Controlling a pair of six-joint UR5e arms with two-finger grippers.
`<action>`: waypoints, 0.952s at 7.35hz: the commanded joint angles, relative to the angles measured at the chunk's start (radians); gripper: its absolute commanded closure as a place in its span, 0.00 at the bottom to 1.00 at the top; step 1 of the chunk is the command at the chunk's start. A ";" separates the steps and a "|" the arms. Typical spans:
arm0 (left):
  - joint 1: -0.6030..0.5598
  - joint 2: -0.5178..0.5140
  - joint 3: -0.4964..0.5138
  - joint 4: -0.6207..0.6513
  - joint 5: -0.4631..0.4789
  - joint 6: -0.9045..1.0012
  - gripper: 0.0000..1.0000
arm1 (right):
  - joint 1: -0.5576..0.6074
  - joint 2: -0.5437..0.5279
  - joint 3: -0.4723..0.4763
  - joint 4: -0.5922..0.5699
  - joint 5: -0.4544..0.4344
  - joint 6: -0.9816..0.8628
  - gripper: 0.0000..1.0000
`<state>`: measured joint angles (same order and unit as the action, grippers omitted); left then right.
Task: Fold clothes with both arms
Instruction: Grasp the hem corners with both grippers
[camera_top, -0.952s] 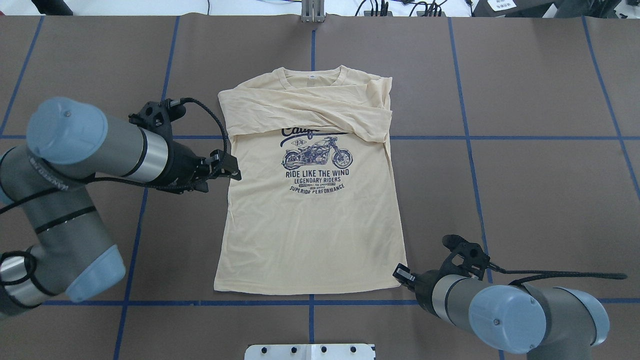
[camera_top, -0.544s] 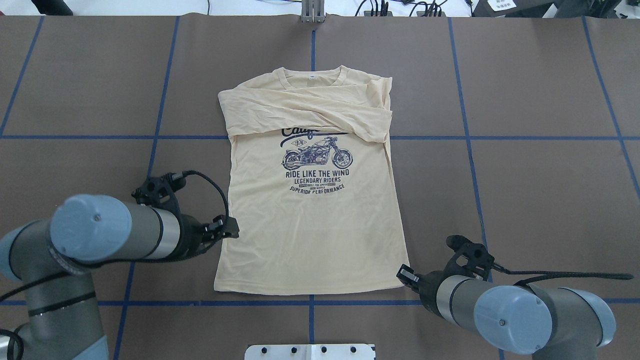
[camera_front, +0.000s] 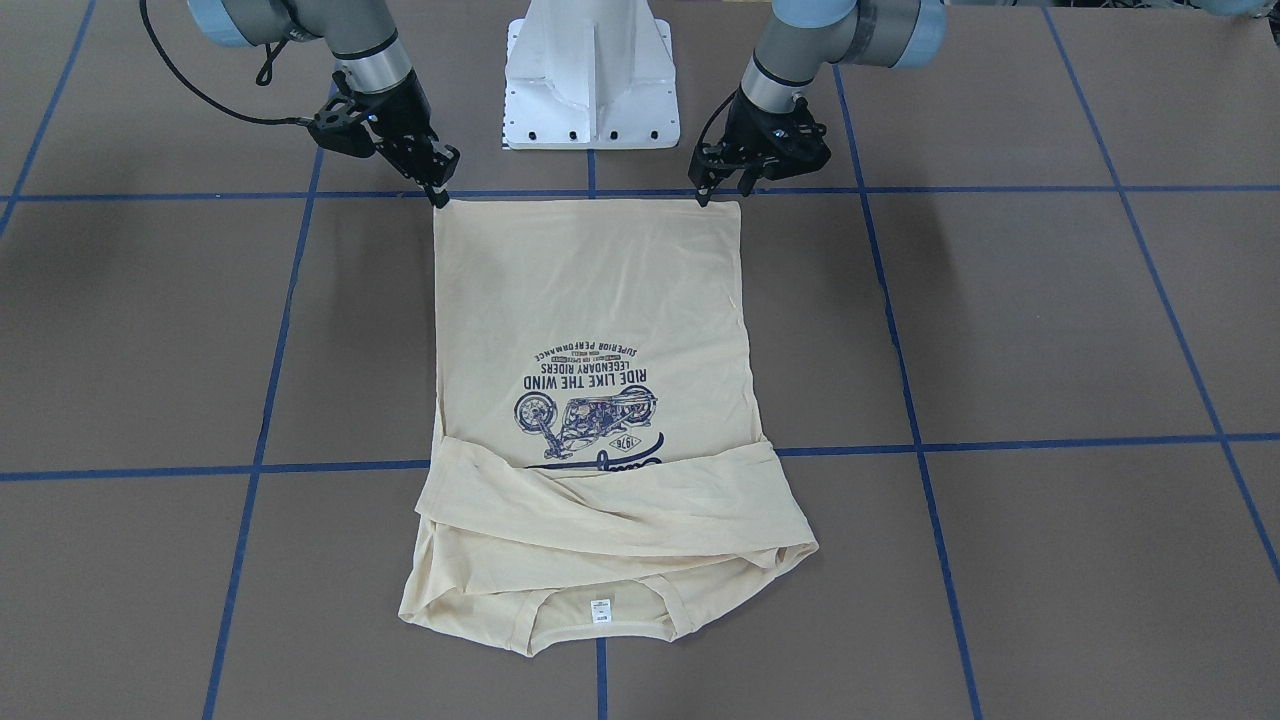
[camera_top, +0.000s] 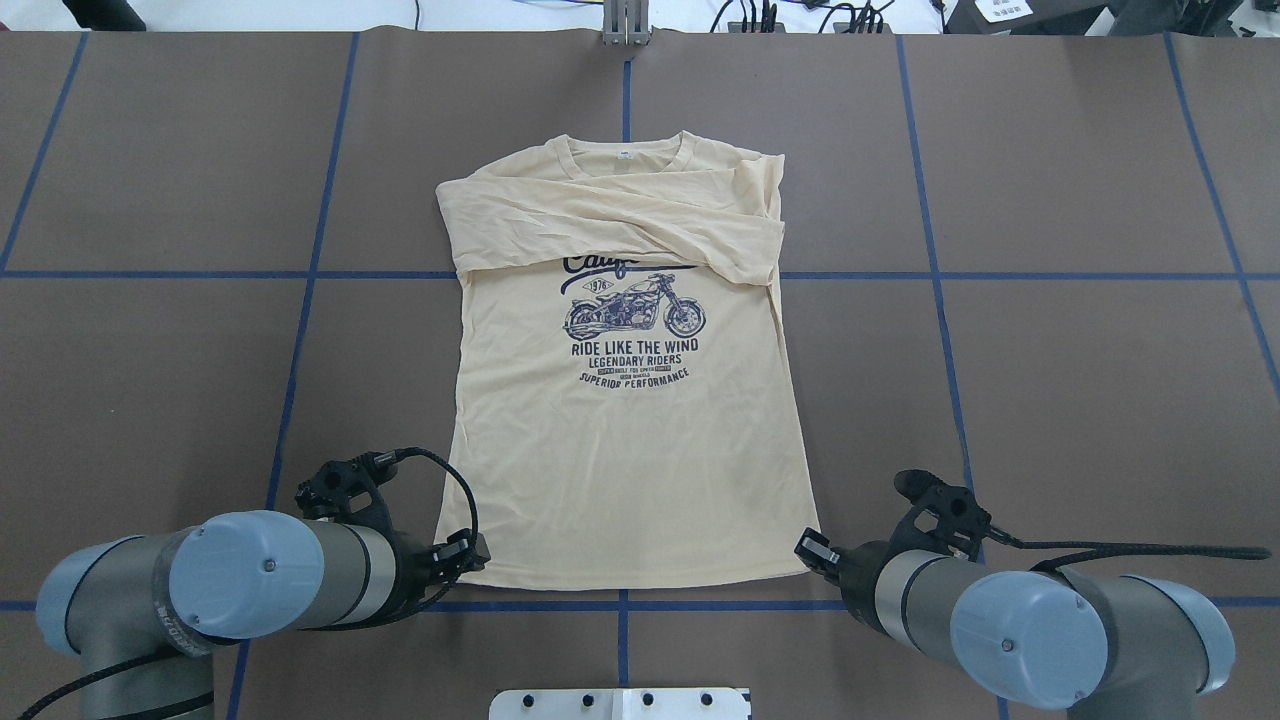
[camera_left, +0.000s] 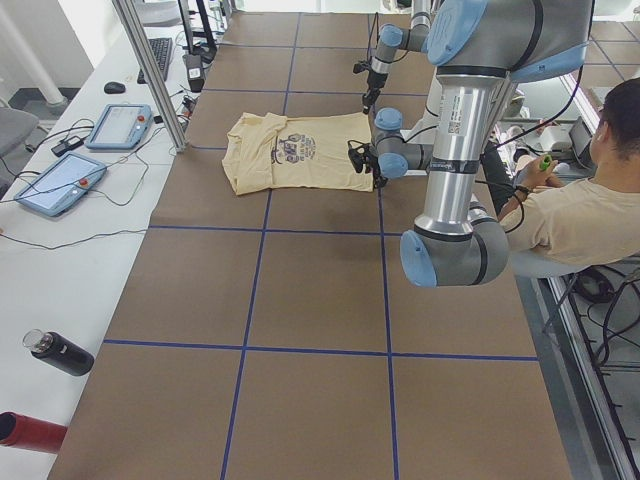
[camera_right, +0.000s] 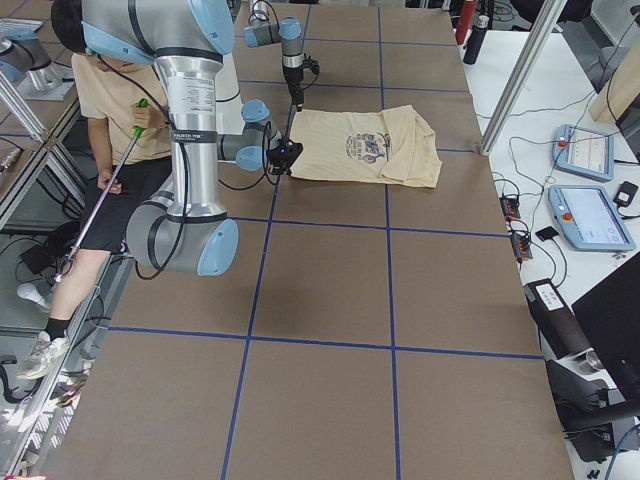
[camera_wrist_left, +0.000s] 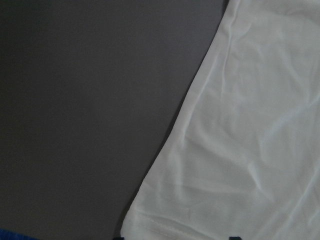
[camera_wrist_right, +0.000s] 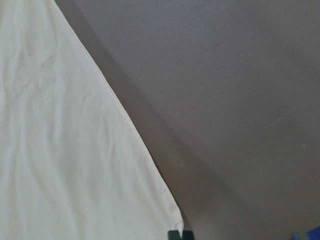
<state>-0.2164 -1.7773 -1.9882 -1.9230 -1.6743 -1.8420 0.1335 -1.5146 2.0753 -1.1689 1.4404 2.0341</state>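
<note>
The cream-yellow T-shirt lies flat, print up, on the brown table, with both sleeves folded across the chest and the neck label at the far end. It also shows in the front view. My left gripper is open at the shirt's near-left hem corner. In the left wrist view the corner lies between the spread fingertips. My right gripper is at the near-right hem corner, and its jaws look shut on the corner tip. In the front view the left gripper is spread and the right gripper is narrow.
The white pedestal base stands just behind the hem, between the two arms. Blue tape lines cross the brown table cover. A seated person is beside the robot. Control tablets and bottles lie off the table's far side.
My left arm has moved along the shirt's left edge from chest height to the near-left hem corner. My right gripper has stayed at the near-right corner, shifting only slightly.
</note>
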 joint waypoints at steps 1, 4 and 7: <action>0.003 0.012 0.003 0.002 0.002 -0.002 0.36 | 0.000 -0.006 -0.001 0.000 -0.002 0.000 1.00; 0.002 0.021 0.009 0.002 0.001 0.000 0.40 | 0.000 -0.007 0.000 0.000 -0.003 0.000 1.00; 0.003 0.021 0.014 0.002 0.001 0.000 0.50 | 0.002 -0.007 0.000 0.000 -0.003 0.000 1.00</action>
<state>-0.2134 -1.7565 -1.9772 -1.9205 -1.6735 -1.8423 0.1339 -1.5213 2.0753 -1.1689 1.4367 2.0341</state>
